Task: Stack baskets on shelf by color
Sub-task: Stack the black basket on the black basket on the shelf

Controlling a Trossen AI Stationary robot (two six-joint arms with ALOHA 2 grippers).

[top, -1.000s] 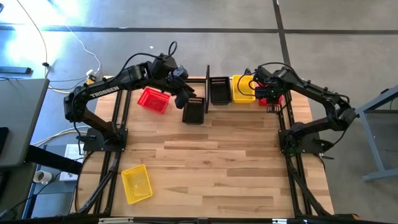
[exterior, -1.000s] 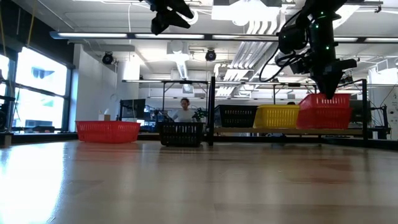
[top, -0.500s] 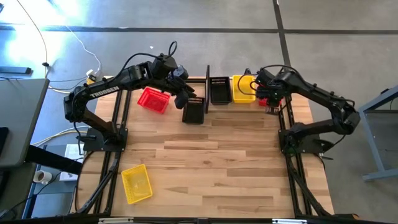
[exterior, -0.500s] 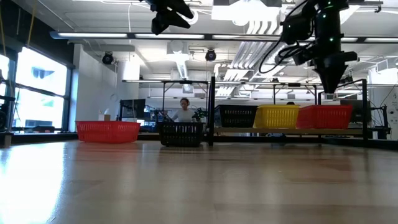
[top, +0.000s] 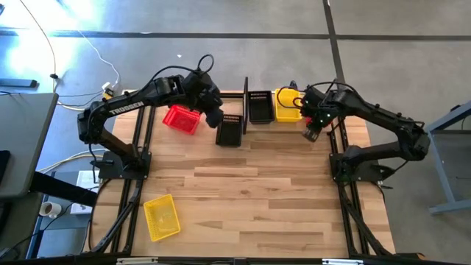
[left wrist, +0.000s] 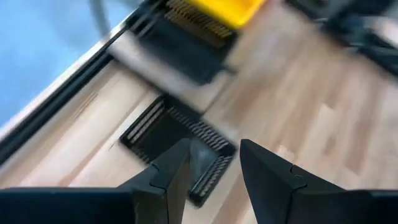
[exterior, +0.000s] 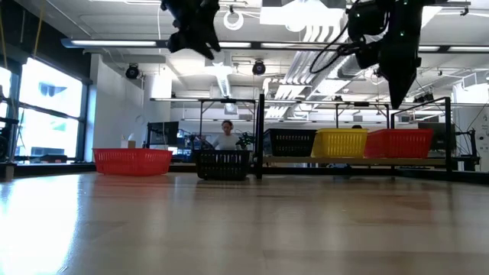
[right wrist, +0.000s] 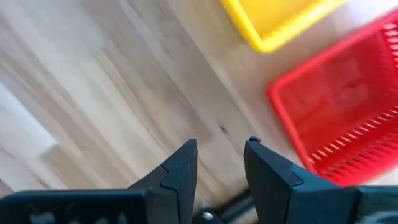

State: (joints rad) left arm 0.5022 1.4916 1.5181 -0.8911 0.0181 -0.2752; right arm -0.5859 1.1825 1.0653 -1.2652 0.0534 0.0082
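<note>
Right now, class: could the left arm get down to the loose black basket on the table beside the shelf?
Probably yes. The left tool hangs open above the black basket, with nothing between them; the shelf post stands just beside it.

From above, the right arm (top: 368, 118) hides most of the red basket (top: 307, 118) on the shelf (top: 245, 103). The left wrist view is blurry, and its edge cuts off the yellow basket (left wrist: 227, 9).

A person (exterior: 226, 134) sits beyond the wooden table (top: 257, 191) (far back).
</note>
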